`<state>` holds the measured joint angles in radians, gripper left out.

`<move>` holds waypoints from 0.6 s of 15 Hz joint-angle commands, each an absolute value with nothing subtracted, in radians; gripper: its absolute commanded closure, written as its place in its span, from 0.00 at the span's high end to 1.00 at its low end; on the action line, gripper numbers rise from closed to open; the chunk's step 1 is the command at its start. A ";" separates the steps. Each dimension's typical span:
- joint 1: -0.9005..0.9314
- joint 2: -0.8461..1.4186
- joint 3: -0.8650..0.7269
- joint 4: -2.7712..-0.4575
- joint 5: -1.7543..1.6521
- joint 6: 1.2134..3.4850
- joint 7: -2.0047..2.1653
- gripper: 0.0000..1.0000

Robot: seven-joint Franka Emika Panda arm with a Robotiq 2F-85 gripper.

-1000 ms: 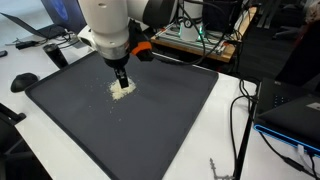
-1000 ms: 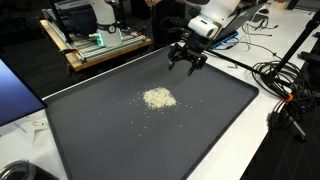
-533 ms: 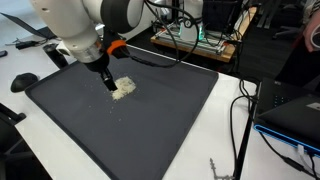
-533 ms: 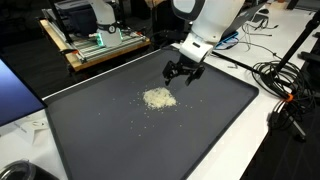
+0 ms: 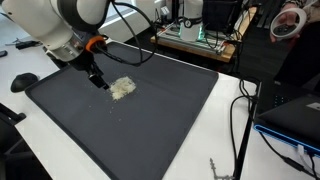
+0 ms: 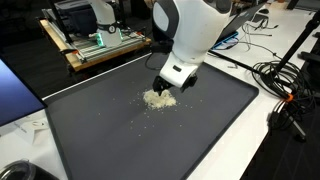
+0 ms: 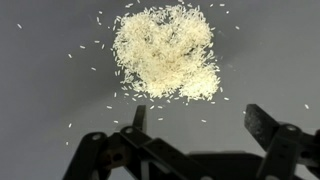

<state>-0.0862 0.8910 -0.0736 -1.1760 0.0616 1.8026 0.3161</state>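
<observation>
The gripper (image 7: 200,125) hangs low over a small heap of rice (image 7: 165,55) with its jaws spread wide and nothing between them. In the wrist view the two dark fingers (image 7: 268,128) stand at the bottom edge and the heap lies just beyond them, ahead of the tips and a little toward the side of the nearer finger, not yet between the pads. The heap is a rough, flattened mound, slightly broader than deep, with no real long axis, and loose grains are scattered around it. In both exterior views the gripper (image 5: 100,82) sits close beside the rice (image 5: 123,88). Whether a fingertip actually touches the outer grains is hard to tell, since the wrist body covers the spot in one exterior view (image 6: 160,88). The rice lies on a dark grey mat (image 5: 150,130) with a raised rim, flat and matte, laid on a white table (image 5: 225,150). Around it is a lab or office – a wooden board with electronics (image 6: 95,45), black cables (image 6: 275,75) and a laptop (image 5: 295,120) at the table's edge.
</observation>
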 commanded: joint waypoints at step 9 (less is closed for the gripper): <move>-0.290 0.818 -0.010 -1.365 0.340 1.964 0.068 1.00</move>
